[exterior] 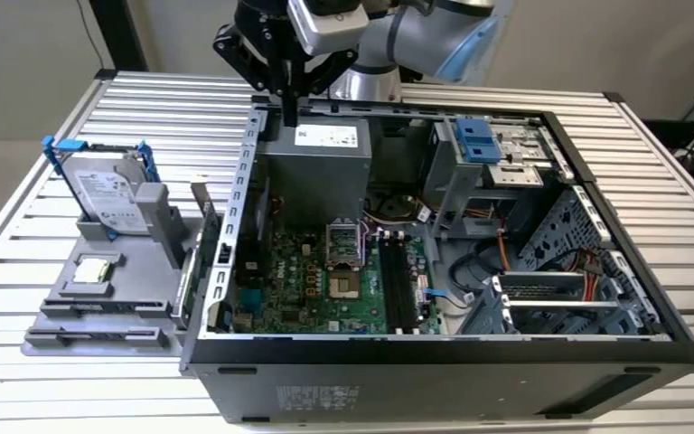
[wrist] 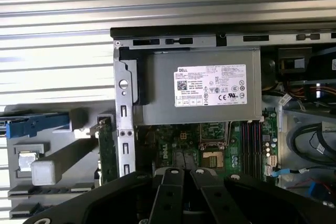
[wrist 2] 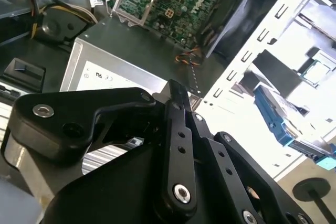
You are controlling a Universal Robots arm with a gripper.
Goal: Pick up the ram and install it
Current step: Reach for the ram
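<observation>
Nothing held: your tool [exterior: 289, 116], pinched narrow, hovers over the case [exterior: 444, 344]; approach the ram [exterior: 207, 237] squarely, jaws wide.

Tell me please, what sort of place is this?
Probably a robotics lab or test bench for computer assembly. An open computer case lies on a slatted metal table, a robot arm hangs above it, and a grey rack beside the case holds a hard drive.
</observation>
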